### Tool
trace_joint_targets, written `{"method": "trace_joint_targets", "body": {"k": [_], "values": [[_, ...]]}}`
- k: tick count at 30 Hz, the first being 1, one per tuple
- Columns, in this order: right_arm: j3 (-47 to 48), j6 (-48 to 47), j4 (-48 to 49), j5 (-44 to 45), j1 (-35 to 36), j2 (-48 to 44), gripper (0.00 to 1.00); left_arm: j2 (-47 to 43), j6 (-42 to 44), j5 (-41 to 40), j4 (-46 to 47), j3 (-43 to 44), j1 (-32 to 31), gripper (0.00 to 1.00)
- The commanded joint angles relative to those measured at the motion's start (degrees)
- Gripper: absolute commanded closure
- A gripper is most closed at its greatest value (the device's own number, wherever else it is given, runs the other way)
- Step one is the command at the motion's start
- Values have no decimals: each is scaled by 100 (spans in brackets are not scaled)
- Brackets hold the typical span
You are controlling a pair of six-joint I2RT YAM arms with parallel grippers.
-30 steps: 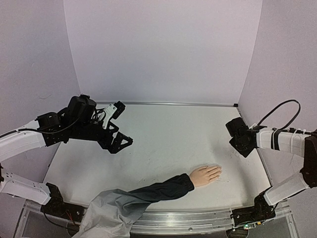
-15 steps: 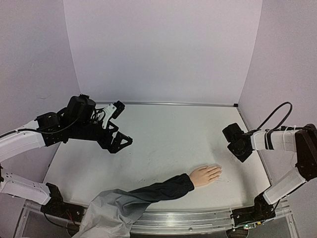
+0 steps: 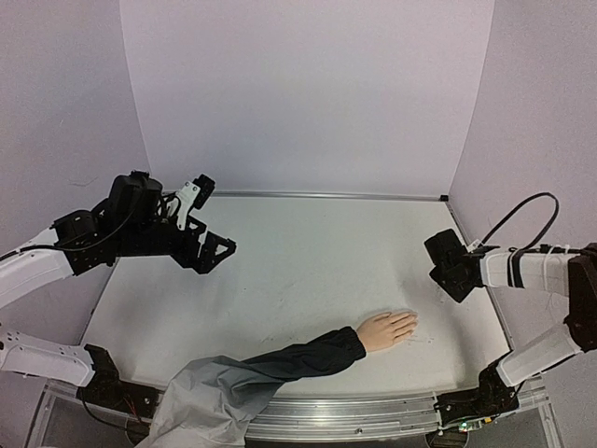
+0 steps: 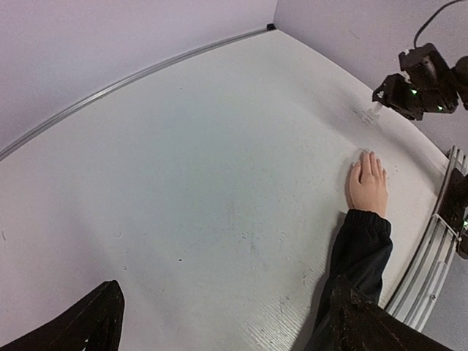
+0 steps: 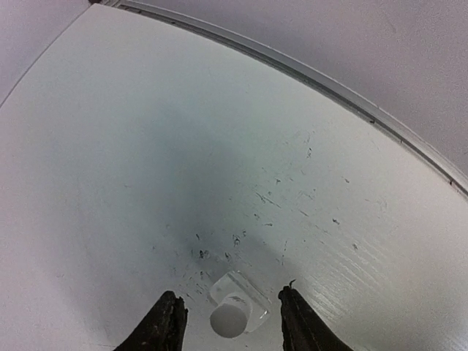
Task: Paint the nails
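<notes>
Left end effector (image 3: 222, 256) hovers wide open; right end effector (image 5: 229, 294), part open, straddles a clear item (image 5: 235, 316).

The nails (image 3: 411, 322) are sitting at the fingertips of the pale peach mannequin hand (image 3: 382, 330), so skin-toned that they are barely showing. The hand is lying flat, palm down, on the white table (image 3: 308, 252) near its front edge. Its fingers are pointing right, and its dark navy sleeve (image 3: 303, 357) is trailing off to the left.
</notes>
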Motion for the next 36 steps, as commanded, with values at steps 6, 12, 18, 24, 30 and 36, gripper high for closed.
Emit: {"method": "trace_joint_targets", "body": {"k": [6,12,18,24,30,36], "values": [[18,-2966,593,-1007,-24,-2049,28,-1141,-89,-937,368,-14,1491,0],[364,-4825,922,-2274,-23,-3791,2,-1895,-192,-1093,724,-202,2803,0],[792,-5732,594,-2504,-10,-4645,2,-2117,-188,-669,947,-208,3191,0],[840,-5620,508,-2154,-11,-4731,2,-2160,-151,-274,1029,-3,3197,0],[1074,-5580,457,-1856,-17,-4834,2,-2139,-165,-150,1077,215,3197,1],[920,-5528,500,-1906,-11,-4888,2,-2110,-84,-25,1201,112,3196,0]]}}
